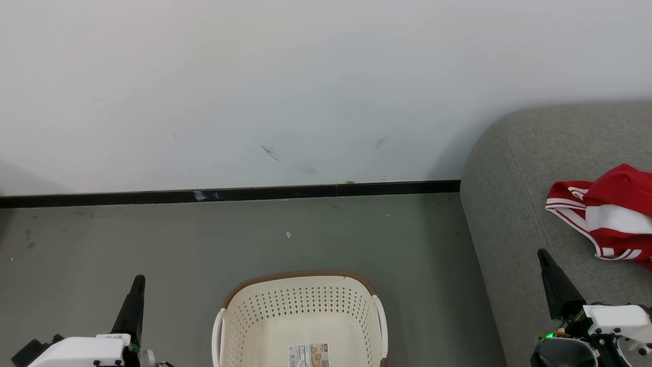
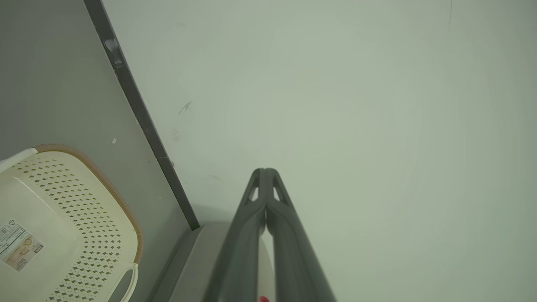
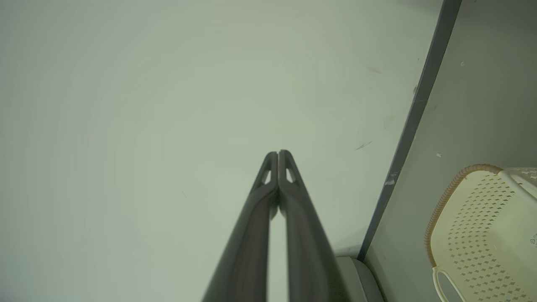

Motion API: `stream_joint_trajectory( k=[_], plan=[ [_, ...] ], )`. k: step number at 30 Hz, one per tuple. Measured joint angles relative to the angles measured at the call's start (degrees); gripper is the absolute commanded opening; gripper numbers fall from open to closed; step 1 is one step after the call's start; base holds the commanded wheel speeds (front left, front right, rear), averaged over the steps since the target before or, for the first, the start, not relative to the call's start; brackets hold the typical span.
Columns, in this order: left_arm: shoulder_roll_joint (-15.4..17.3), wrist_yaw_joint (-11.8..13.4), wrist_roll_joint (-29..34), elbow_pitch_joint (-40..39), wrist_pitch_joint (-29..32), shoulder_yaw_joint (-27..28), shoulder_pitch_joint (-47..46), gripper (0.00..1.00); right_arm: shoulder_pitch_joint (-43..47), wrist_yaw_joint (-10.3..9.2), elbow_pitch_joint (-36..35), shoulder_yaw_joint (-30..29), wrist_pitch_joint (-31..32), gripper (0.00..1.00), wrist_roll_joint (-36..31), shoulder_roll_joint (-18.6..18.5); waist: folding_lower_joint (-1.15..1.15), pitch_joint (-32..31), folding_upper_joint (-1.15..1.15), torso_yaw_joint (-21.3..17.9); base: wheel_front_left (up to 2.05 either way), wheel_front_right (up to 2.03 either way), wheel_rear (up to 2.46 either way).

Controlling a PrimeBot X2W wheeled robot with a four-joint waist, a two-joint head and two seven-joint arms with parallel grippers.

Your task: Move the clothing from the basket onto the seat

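Red clothing (image 1: 608, 216) with white bands lies bunched on the grey seat (image 1: 514, 204) at the right edge of the head view. The cream basket (image 1: 300, 306) with a brown rim stands on the floor at bottom centre, holding nothing but the label (image 1: 308, 354) on its bottom. My left gripper (image 1: 138, 281) is shut and points up, left of the basket. My right gripper (image 1: 543, 253) is shut over the seat, below and left of the clothing, not touching it. In each wrist view the fingertips meet, left gripper (image 2: 265, 171) and right gripper (image 3: 278, 153), with nothing between them; the basket (image 2: 71, 218) (image 3: 482, 226) shows off to one side.
A pale wall (image 1: 305, 86) with a black skirting strip (image 1: 229, 194) closes the far side. Grey floor (image 1: 153, 239) lies between the wall, the basket and the seat.
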Motion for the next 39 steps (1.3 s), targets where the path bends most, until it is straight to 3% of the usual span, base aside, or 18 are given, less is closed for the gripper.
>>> stream_joint_trajectory(
  k=[39],
  plan=[
    [0.0, 0.0, 0.0, 0.0, 0.0, 0.0, 0.0, 0.0, 0.0, 0.0, 0.01, 0.01, 0.0, 0.0, 0.0, -0.01, -0.01, 0.0, 0.0, 0.0, 0.0, 0.0, 0.0]
  ],
)
